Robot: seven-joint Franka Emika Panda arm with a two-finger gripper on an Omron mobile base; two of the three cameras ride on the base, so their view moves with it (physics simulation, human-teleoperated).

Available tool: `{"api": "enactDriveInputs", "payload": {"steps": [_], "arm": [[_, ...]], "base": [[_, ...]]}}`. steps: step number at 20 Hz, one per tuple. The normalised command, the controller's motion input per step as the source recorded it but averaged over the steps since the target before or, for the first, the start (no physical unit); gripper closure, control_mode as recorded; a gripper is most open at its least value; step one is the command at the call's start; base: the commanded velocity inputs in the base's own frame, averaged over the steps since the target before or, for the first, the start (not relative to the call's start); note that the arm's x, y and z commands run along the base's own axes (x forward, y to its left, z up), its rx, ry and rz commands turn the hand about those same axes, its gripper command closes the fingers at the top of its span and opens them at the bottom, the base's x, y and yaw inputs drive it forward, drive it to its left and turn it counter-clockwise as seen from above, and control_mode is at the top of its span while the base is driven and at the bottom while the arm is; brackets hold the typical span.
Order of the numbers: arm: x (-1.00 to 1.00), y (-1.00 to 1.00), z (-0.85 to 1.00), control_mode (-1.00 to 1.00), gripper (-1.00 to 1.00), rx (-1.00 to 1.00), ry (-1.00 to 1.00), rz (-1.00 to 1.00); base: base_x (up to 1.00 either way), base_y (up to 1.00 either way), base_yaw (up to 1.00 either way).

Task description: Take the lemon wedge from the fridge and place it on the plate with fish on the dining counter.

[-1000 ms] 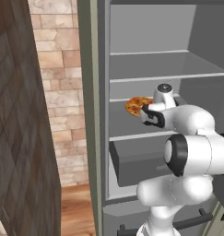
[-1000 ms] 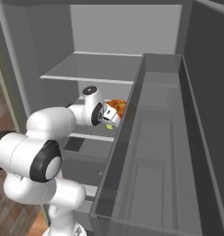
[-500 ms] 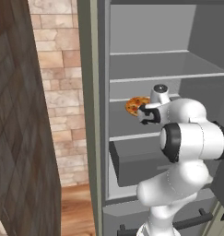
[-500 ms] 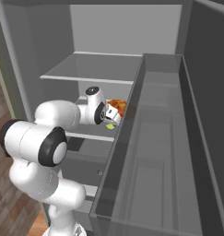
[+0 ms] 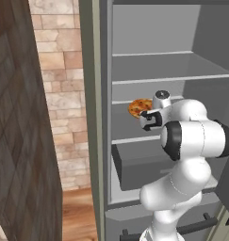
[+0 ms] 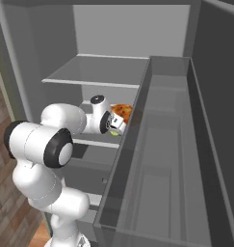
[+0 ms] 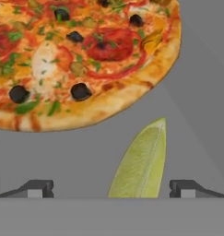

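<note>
A round pizza (image 7: 81,60) with a golden crust, red slices, black olives and green flecks lies flat on a pale grey shelf (image 5: 134,137). A brick wall (image 5: 64,94) of tan and pale blocks stands to the left, beside a dark wood-grain panel (image 5: 17,141) and above a wooden floor (image 5: 78,214).

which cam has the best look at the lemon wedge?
Hand view: the lemon wedge lies large between the open jaws, just below the pizza. Right base view gives a tiny yellow-green speck by the hand. In the left base view I can't pick it out.
</note>
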Motion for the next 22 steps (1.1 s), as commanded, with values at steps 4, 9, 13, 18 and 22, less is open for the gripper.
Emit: {"api": "enactDriveInputs", "payload": {"steps": [4,9,13,18,22], "arm": [[0.09,0.00,-0.25,-1.00,1.00,0.00,0.00,0.00],[0.09,-0.01,-0.12,-1.00,1.00,0.00,0.00,0.00],[0.03,0.00,0.00,-1.00,1.00,0.00,0.01,0.00],[-0.56,0.11,0.28,-1.00,1.00,0.00,-0.10,0.00],[-0.99,0.34,0.73,-1.00,1.00,-0.01,-0.13,-0.05]], "base": [[0.00,0.00,0.00],[0.00,0.00,0.00],[0.00,0.00,0.00],[0.00,0.00,0.00],[0.00,0.00,0.00]]}}
